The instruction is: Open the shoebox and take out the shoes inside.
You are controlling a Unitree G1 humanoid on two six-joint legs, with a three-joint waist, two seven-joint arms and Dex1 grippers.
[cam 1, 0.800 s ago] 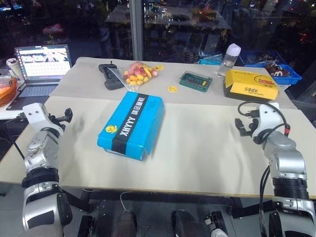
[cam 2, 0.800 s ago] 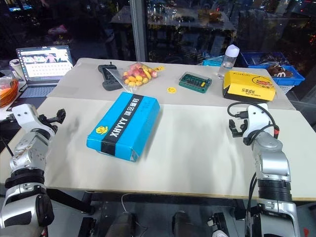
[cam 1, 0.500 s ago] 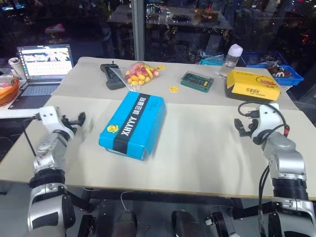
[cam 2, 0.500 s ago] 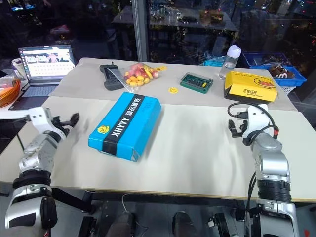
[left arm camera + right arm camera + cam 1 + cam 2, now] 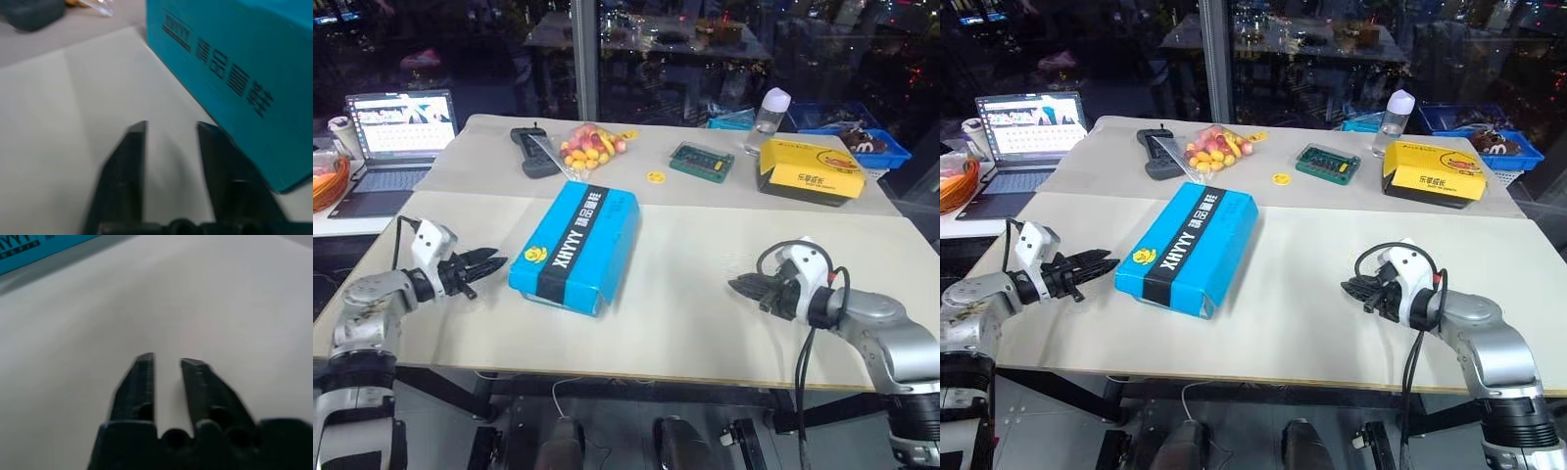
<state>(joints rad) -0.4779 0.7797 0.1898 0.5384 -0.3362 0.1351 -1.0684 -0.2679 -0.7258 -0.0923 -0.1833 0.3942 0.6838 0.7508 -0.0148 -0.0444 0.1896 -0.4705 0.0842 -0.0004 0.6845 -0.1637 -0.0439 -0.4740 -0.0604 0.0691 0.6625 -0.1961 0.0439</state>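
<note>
The blue shoebox (image 5: 576,243) lies flat on the table (image 5: 705,245) with its lid down; its black band and yellow logo face up. The shoes are hidden. My left gripper (image 5: 499,260) hangs low over the table just left of the box's near corner, pointing at it without touching. In the left wrist view its fingers (image 5: 128,147) stand nearly together, nothing between them, and the box wall (image 5: 234,63) is close ahead. My right gripper (image 5: 734,284) hovers well to the right of the box, pointing left, nearly closed and empty (image 5: 167,360).
Along the far side stand a laptop (image 5: 399,122), a black handset (image 5: 529,152), a bag of coloured fruit (image 5: 587,147), a green case (image 5: 702,162), a bottle (image 5: 769,117), a yellow box (image 5: 811,168) and a blue crate (image 5: 867,137). Bare tabletop separates the shoebox from my right gripper.
Both arms have come down and turned inward. The left gripper moved right, up to the box's near left corner. The right gripper swung down and left, pointing toward the box.
</note>
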